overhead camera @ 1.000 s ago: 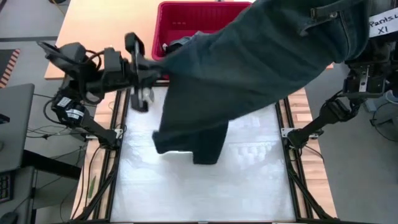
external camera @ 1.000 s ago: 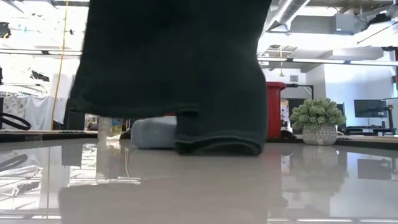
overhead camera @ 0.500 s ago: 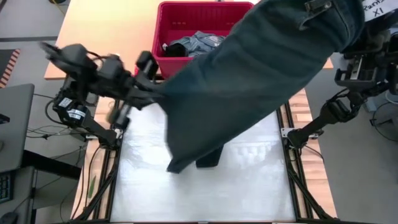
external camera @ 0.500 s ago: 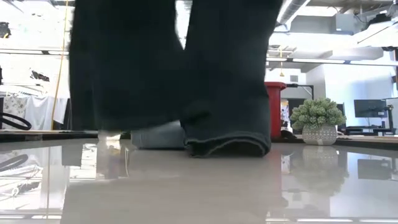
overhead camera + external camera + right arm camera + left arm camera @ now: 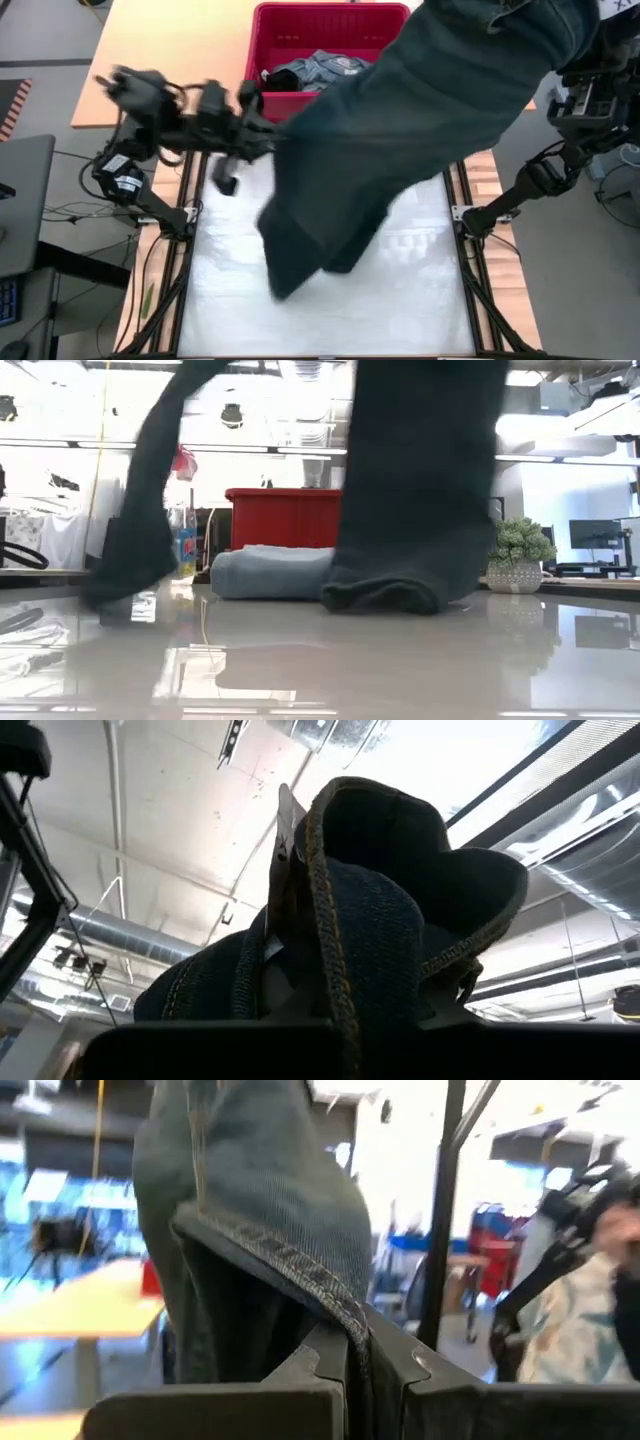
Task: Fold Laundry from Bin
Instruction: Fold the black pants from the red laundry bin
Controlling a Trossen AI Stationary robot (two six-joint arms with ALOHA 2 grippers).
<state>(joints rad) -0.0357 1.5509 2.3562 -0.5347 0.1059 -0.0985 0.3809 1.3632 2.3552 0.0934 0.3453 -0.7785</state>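
Two grippers: I have both clamped on one pair of jeans [image 5: 400, 130].
Left gripper [image 5: 358, 1370]: pinching a hem, beside the bin [image 5: 300, 25].
Right gripper [image 5: 330, 1010]: hidden from above; wrist view shows folded denim gripped.
Jeans: hanging over the table [image 5: 420, 300], cuffs clear of it.
Bin: one more garment [image 5: 315, 68] inside.
Low view only: folded cloth [image 5: 270, 572] before the bin.

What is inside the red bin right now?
In the high view, the red bin holds a crumpled faded grey-blue denim garment near its front wall. The dark jeans held up over the table cover the bin's right part, so anything there is hidden.
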